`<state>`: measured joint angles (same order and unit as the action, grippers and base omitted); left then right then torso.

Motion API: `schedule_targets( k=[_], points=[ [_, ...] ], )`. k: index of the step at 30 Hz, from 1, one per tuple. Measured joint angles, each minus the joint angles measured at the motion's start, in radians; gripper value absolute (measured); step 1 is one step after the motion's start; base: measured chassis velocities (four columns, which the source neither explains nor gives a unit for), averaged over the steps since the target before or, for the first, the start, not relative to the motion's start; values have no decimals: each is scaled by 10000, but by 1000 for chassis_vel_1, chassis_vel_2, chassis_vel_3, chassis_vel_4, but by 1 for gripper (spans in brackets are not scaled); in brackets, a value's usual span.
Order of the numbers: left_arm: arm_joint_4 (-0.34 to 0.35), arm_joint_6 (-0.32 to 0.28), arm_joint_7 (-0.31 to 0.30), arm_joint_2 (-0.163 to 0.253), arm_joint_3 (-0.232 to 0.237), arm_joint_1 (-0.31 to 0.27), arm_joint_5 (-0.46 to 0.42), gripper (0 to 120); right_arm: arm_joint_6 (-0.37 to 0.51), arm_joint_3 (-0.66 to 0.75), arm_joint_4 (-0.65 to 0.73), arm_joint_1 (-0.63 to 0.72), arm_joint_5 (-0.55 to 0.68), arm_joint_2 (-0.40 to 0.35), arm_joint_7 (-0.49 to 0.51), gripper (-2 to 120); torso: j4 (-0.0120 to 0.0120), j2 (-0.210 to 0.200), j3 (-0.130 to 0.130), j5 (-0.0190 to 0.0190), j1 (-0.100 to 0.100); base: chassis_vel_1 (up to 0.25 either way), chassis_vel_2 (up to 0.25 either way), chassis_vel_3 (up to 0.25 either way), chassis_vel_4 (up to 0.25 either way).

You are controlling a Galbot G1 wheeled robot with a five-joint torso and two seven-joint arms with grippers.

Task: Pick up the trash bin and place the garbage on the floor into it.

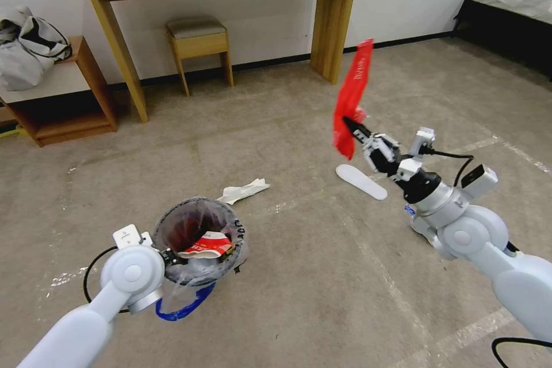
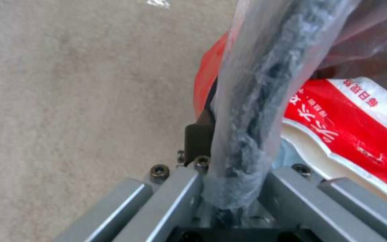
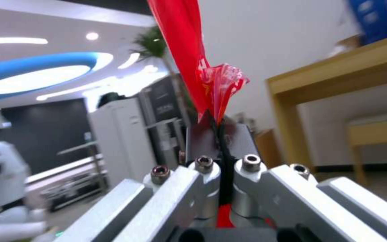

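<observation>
Holding bin [image 1: 198, 236] near left by its rim, left gripper [image 1: 168, 257] clamped | red-and-white packet [image 1: 208, 245] inside | right gripper [image 1: 352, 125] pinching red wrapper [image 1: 352, 95] aloft, far right | paper [image 1: 244, 190] on floor [image 1: 310, 276]

I make out white Chinese characters on the red-and-white packet [image 2: 350, 124] lying inside the trash bin [image 1: 198, 230], printed along its red band and near its white edge; I cannot read them with any certainty. The red wrapper [image 1: 352, 95] clamped in the right pincer [image 1: 352, 124] carries a line of white lettering near its upper end, too small for me to read.
</observation>
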<state>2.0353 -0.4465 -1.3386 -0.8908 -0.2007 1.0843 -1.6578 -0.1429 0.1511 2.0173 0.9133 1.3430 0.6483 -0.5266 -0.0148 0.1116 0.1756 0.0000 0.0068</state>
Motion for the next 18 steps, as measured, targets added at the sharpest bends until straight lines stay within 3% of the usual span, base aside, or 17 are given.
schedule_targets(
  k=[5, 8, 11, 18],
  points=[
    [-87, -34, 70, -116, 69, -39, -4, 0, 61, -1515, -412, -1062, -291, 491, -391, 0, 4, 0, 0, 2, 0, 0, 0, 0, 0],
    [-139, -54, 81, -220, 68, -39, 19, 0, 40, -3382, -1169, -2513, -601, 1374, -627, 0, 7, -1, 1, 0, 1, 0, 0, 0, 0],
    [-149, -56, 82, -232, 69, -40, 25, 0, 39, -3692, -1309, -2759, -626, 1580, -641, 0, 6, 0, 0, 0, 0, 0, 0, 0, 0],
    [-224, -58, 73, -342, 60, -56, 86, 0, -1, -5521, -2579, -4224, -808, 3075, -792, 0, 6, 0, 0, -2, 1, 0, 0, 0, 0]
  ],
)
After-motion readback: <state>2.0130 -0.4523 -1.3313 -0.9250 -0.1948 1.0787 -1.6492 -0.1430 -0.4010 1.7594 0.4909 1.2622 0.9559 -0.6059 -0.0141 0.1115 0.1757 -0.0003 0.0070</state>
